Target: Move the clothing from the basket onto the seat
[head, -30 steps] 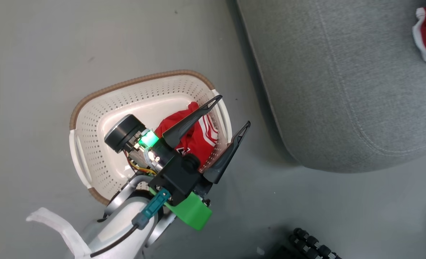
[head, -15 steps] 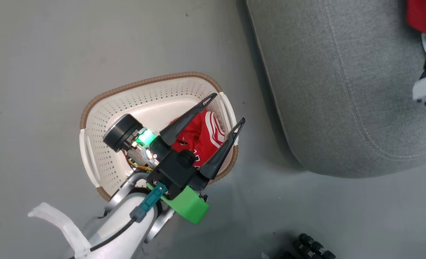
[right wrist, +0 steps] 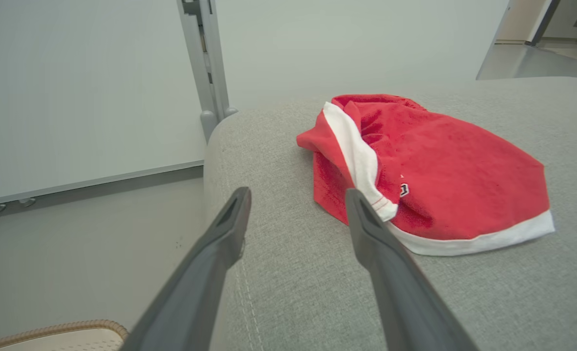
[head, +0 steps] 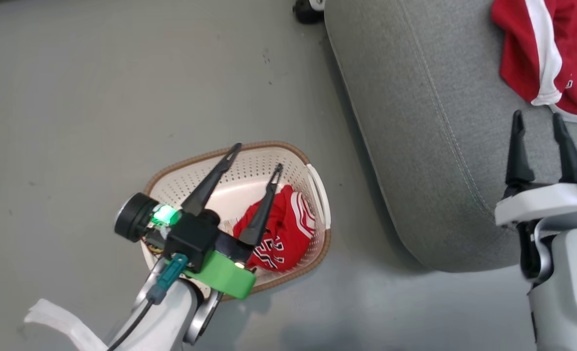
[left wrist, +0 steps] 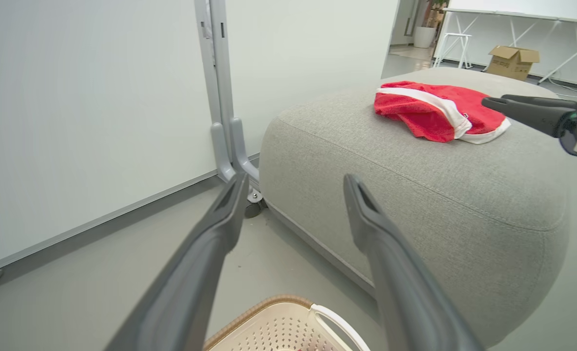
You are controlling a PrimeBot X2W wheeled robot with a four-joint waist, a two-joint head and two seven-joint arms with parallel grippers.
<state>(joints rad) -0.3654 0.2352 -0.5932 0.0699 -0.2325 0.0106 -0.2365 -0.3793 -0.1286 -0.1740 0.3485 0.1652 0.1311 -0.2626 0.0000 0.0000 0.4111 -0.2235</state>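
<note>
Striped red garment (head: 561, 48) on grey woven seat (head: 439, 146). Right hand (head: 536, 116), left hand (head: 258, 156): wide, empty. Next, likely: left leaves numbered red garment (head: 288, 234), 4 o'clock in cream perforated basket (head: 196, 158).

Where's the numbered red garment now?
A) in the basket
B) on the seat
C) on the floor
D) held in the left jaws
A: the numbered garment lies in the basket, below the left gripper, whose jaws stand open and hold nothing.
</note>
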